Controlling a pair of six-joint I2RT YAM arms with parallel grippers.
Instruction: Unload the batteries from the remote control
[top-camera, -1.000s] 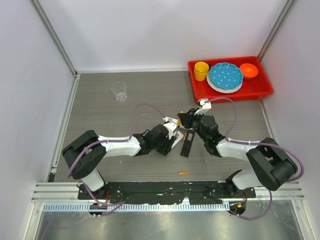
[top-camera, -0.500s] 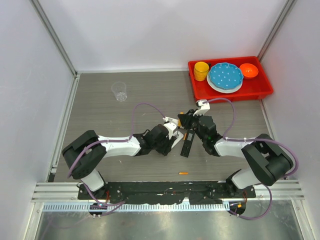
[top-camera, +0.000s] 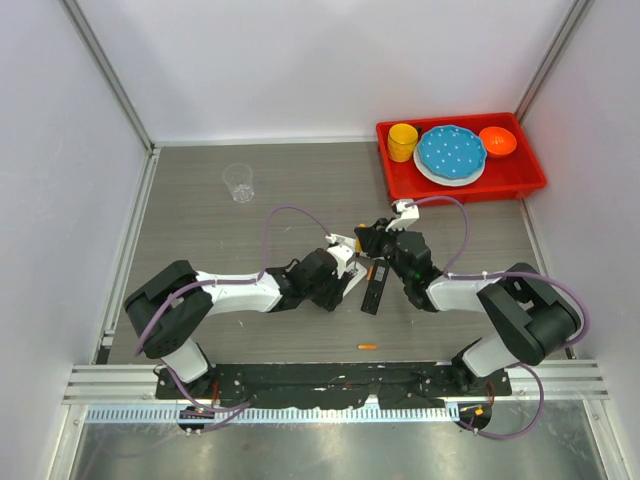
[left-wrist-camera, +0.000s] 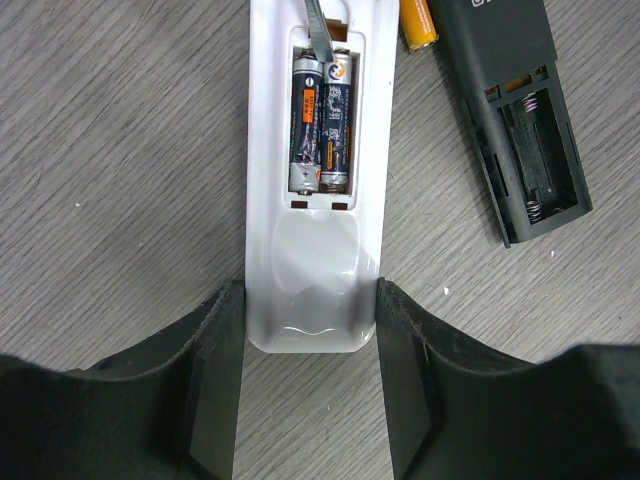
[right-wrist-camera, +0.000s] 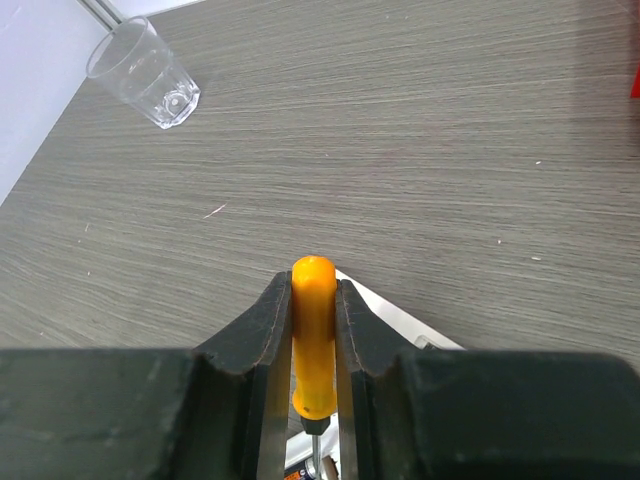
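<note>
My left gripper is shut on the near end of a white remote, which lies back-up on the table. Its open bay holds two dark grey batteries side by side. My right gripper is shut on an orange-handled tool. The tool's metal tip reaches into the far end of the bay, at the batteries. A black remote with an empty bay lies to the right, an orange battery beside it. In the top view both grippers meet at the white remote.
Another orange battery lies near the front edge. A clear cup stands at the back left. A red tray at the back right holds a yellow cup, a blue plate and an orange bowl.
The right arm's elbow has shifted a little to the left. Both grippers, the white remote and the batteries stay about where they were.
</note>
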